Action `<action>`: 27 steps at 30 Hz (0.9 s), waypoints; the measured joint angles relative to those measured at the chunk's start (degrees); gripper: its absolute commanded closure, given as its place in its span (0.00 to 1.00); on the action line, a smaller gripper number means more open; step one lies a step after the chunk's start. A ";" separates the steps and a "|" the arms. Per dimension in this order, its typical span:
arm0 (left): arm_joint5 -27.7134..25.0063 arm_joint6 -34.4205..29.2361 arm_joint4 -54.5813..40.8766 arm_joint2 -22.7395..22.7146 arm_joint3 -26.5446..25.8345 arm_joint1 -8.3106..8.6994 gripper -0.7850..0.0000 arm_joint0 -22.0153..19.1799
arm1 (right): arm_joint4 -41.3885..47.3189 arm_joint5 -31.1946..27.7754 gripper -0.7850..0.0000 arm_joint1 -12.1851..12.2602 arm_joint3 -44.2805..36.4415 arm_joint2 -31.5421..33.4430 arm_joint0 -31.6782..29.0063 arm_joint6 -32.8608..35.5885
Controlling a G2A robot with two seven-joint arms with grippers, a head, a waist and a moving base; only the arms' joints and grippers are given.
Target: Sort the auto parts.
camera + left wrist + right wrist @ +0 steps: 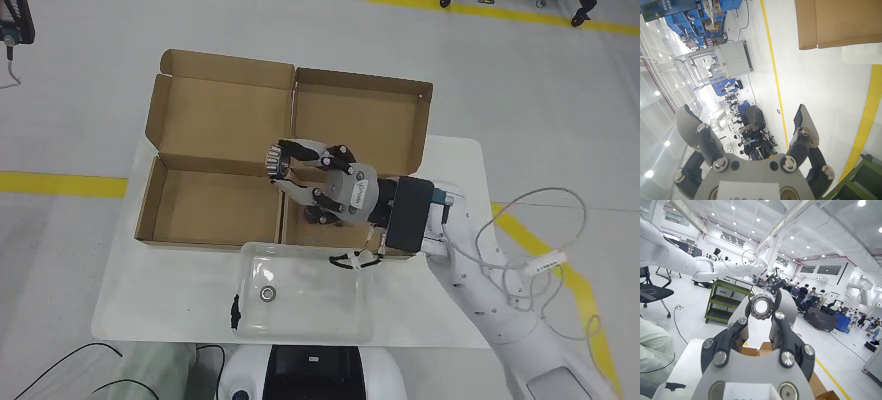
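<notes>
The right end effector (pixel 285 163) is closed on a roller bearing (pixel 272 160), gripping it at its outer ring between the two fingers. In the top view the bearing hangs in the upper middle of the frame. It is over the line where the two cardboard boxes meet and close to the back edge of the left-hand box (pixel 210 210).

In the right wrist view the bearing (pixel 762 309) shows its open bore straight to the camera. Its axis therefore runs along the right end effector (pixel 762 303) and lies nearly level, not upright.

The bare floor of the left-hand box is just below and to the left of the bearing in the top view, so a drop there probably needs only a short move and a downward tilt. The right-hand box (pixel 360 120) is mostly hidden under the arm, so its contents cannot be told.

The clear tray (pixel 310 300) in the lower middle of the frame holds one small ring part (pixel 268 293).

The left end effector (pixel 743 115) is spread wide, holds nothing, and points away over the floor, so the right arm is the nearer one.
</notes>
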 measured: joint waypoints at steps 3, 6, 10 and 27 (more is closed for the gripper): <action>0.00 0.00 0.00 0.00 0.00 0.00 0.00 0.00 | -0.57 -0.12 1.00 0.13 -0.40 0.89 -0.93 -0.75; 0.00 0.00 0.00 0.00 0.00 0.00 0.00 0.00 | -1.38 -0.22 1.00 0.25 -0.83 1.44 -2.01 -1.23; 0.00 0.00 0.00 0.00 0.00 0.00 0.00 0.00 | -2.61 -0.33 1.00 0.29 -1.28 1.11 -3.41 -0.89; 0.00 0.00 0.00 0.00 0.00 0.00 0.00 0.00 | -6.49 2.68 1.00 0.58 -0.70 -0.05 -8.52 15.30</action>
